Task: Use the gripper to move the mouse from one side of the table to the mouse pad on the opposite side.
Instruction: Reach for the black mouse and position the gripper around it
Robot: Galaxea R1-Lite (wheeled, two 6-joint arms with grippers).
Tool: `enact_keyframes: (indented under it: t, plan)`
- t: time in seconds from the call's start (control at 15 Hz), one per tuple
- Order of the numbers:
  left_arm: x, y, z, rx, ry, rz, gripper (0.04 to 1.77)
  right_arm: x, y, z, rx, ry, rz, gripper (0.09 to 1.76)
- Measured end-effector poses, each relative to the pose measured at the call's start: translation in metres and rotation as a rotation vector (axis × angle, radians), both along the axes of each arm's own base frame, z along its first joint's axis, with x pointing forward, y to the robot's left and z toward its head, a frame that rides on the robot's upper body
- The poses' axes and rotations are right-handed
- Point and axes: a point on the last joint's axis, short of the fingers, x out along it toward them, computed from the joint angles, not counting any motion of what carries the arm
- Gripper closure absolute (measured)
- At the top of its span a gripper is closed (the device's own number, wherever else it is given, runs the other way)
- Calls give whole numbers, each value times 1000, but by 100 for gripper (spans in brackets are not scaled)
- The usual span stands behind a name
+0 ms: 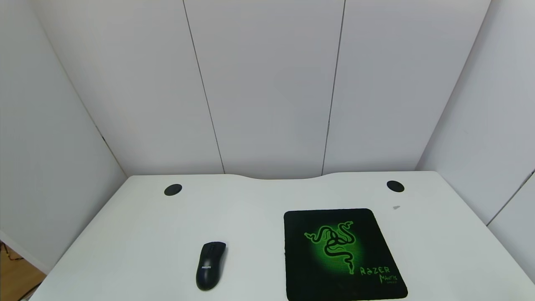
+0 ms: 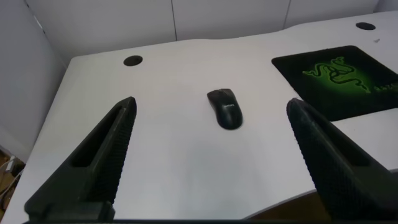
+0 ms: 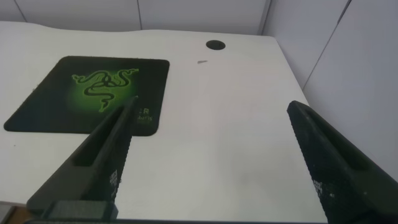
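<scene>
The glossy black mouse (image 1: 210, 265) lies on the white table (image 1: 146, 234) at the near left, clear of the mouse pad. The black mouse pad (image 1: 340, 255) with the green snake logo lies at the near right. Neither arm shows in the head view. In the left wrist view my left gripper (image 2: 211, 130) is open and empty, held back near the table's front edge, with the mouse (image 2: 225, 107) ahead between its fingers and the pad (image 2: 339, 78) off to one side. In the right wrist view my right gripper (image 3: 211, 134) is open and empty, with the pad (image 3: 93, 93) ahead.
Two round black grommets sit near the table's curved rear edge, one at the left (image 1: 173, 190) and one at the right (image 1: 395, 186). A small grey speck (image 1: 396, 207) lies near the right grommet. White wall panels close the table in behind and at both sides.
</scene>
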Motion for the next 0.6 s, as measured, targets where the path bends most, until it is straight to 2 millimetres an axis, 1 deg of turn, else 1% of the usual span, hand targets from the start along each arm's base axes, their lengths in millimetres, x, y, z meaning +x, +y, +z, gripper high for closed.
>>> enact_keyframes:
  t: [0.2, 0.33, 0.6]
  plan:
    - [8, 0, 18, -6, 41, -5, 9, 0, 0, 0, 0, 0, 0, 14]
    - [19, 0, 35, -14, 90, -3, 9, 0, 0, 0, 0, 0, 0, 14]
    - [51, 0, 64, -24, 212, -17, 9, 0, 0, 0, 0, 0, 0, 14]
